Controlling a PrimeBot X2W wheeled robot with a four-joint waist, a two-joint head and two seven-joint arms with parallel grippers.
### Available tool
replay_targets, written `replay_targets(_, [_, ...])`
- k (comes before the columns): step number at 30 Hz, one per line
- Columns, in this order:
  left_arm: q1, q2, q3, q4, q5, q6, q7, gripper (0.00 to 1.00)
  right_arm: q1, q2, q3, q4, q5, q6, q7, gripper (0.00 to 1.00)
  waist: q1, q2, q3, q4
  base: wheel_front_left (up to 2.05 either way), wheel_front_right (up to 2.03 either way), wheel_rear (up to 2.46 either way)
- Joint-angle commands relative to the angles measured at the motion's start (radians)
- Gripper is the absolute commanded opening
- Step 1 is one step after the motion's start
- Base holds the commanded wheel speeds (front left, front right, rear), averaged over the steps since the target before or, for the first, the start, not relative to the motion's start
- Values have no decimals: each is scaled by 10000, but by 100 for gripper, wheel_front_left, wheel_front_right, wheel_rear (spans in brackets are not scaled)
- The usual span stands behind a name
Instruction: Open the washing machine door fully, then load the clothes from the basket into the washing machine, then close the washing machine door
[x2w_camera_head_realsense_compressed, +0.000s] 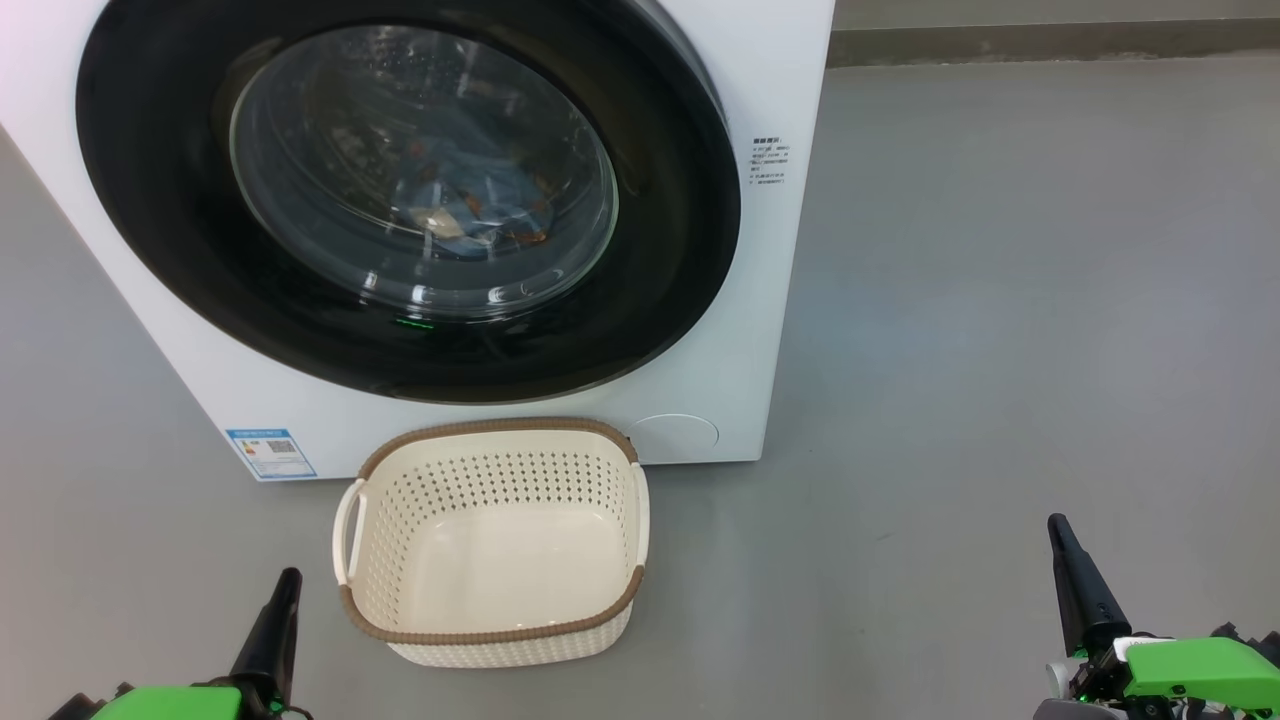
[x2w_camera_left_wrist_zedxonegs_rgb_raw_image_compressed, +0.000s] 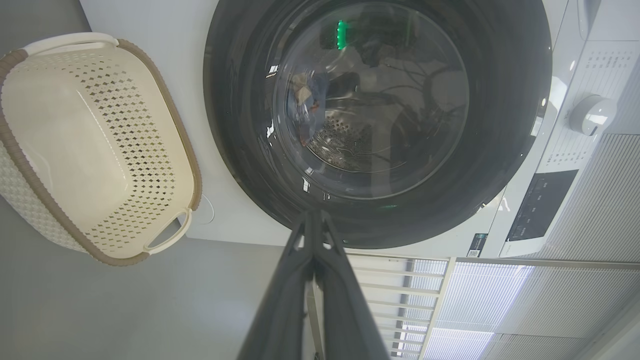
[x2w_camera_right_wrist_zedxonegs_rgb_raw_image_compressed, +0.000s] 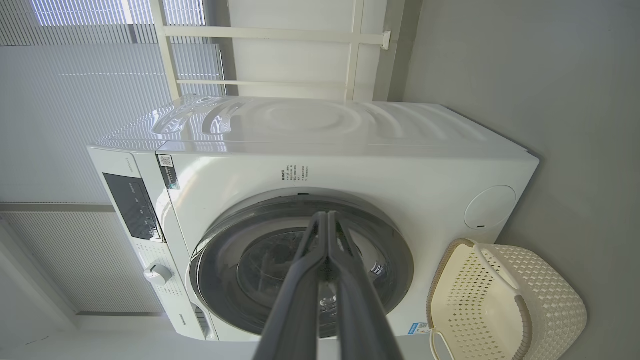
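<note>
The washing machine (x2w_camera_head_realsense_compressed: 780, 300) (x2w_camera_right_wrist_zedxonegs_rgb_raw_image_compressed: 350, 160) stands white and big ahead of me. Its round black washing machine door (x2w_camera_head_realsense_compressed: 400, 190) (x2w_camera_left_wrist_zedxonegs_rgb_raw_image_compressed: 380, 120) (x2w_camera_right_wrist_zedxonegs_rgb_raw_image_compressed: 300, 270) sits flush against the front. Through the glass the light blue clothes (x2w_camera_head_realsense_compressed: 470, 215) lie in the drum. The cream basket (x2w_camera_head_realsense_compressed: 495, 540) (x2w_camera_left_wrist_zedxonegs_rgb_raw_image_compressed: 95, 145) (x2w_camera_right_wrist_zedxonegs_rgb_raw_image_compressed: 500, 305) rests on the floor just before the machine, with nothing inside. My left gripper (x2w_camera_head_realsense_compressed: 288, 580) (x2w_camera_left_wrist_zedxonegs_rgb_raw_image_compressed: 312, 217) is shut at the lower left, holding nothing. My right gripper (x2w_camera_head_realsense_compressed: 1058, 527) (x2w_camera_right_wrist_zedxonegs_rgb_raw_image_compressed: 326, 217) is shut at the lower right, holding nothing. Both are well back from the door.
Grey floor (x2w_camera_head_realsense_compressed: 1000, 350) spreads to the right of the machine and around the basket. A control panel with a round knob (x2w_camera_left_wrist_zedxonegs_rgb_raw_image_compressed: 592, 114) (x2w_camera_right_wrist_zedxonegs_rgb_raw_image_compressed: 157, 274) runs along the machine's top. White blinds (x2w_camera_right_wrist_zedxonegs_rgb_raw_image_compressed: 75, 100) and a wall stand behind it.
</note>
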Motion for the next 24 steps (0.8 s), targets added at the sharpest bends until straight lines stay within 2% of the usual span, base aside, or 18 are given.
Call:
replay_targets(1, [-405,111,358,-265,-34,-27,44,0,-411,-45,241,-297,110,-11,77,0,-1,0,0,0,0,0,0])
replay_targets(24, [-406,104,369,-264,-25,-27,53,0,-411,-45,241,-297,110,-11,77,0,-1,0,0,0,0,0,0])
